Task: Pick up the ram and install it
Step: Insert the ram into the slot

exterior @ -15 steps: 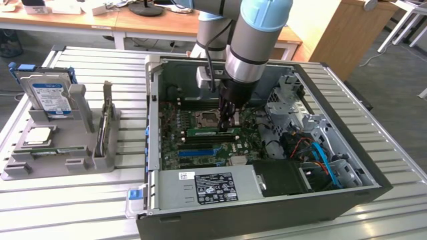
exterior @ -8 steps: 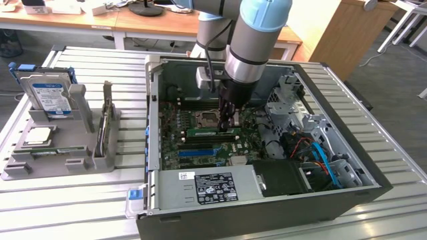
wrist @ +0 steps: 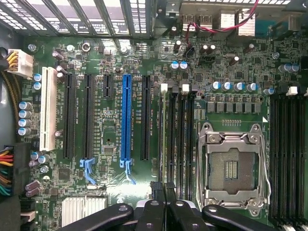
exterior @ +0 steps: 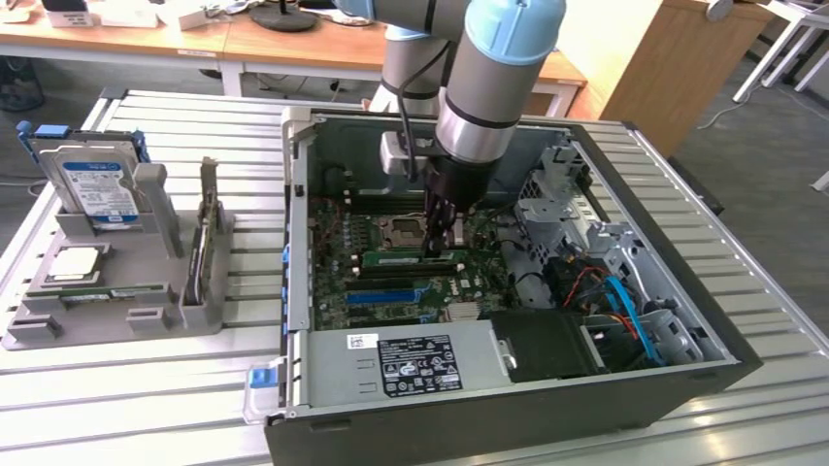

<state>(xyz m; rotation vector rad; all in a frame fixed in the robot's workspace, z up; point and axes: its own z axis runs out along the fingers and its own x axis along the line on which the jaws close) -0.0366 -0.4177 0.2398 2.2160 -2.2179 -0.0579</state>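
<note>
Inside the open computer case point(exterior: 518, 417), just beside the CPU socket point(exterior: 407, 230), the gripper point(exterior: 442, 250) has its jaws closed narrowly on the ram point(exterior: 395, 258). The ram stands on edge at 1 DIMM slot, contacts down, with its long axis running left to right across the exterior view. Seating it well likely needs level, straight-down pressure without tilt.

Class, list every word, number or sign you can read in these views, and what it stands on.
Nothing can be read for certain.
hard drive label: print too small to read.
power supply label: print too small to read.
motherboard slot lettering: blurred.
</note>
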